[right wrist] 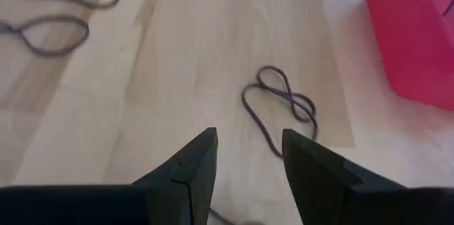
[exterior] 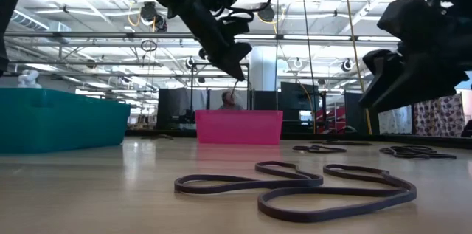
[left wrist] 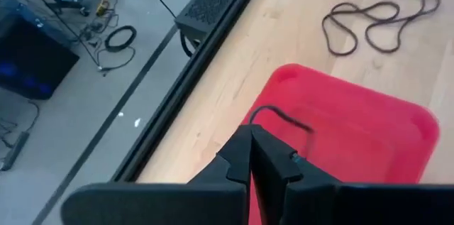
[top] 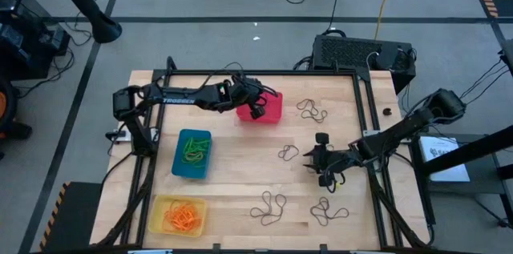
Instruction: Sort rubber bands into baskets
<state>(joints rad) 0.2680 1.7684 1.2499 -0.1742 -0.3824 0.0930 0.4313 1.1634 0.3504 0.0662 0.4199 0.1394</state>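
Observation:
My left gripper (top: 258, 110) hangs over the red basket (top: 271, 110), shut on a dark rubber band (left wrist: 280, 116). In the low view it (exterior: 234, 68) is above the basket's rim (exterior: 238, 127). My right gripper (top: 313, 160) is open above the table at mid right, empty. A dark rubber band (right wrist: 280, 104) lies flat on the wood just ahead of its fingertips (right wrist: 248, 136). The blue basket (top: 192, 154) holds green bands. The yellow basket (top: 178, 215) holds orange bands. My left gripper pinches the dark rubber band between its two fingertips (left wrist: 245, 150). A short curved piece of the band (left wrist: 273, 113) sticks out past the tips, over the inside of the red basket. The fingers slant downward from the table's left. The band is lifted clear.
More dark bands lie on the table: far right (top: 313, 110), near middle (top: 268, 206) and near right (top: 329, 212); one is close in the low view (exterior: 295, 186). A black frame rail (top: 264, 74) runs along the table's far edge, behind the red basket.

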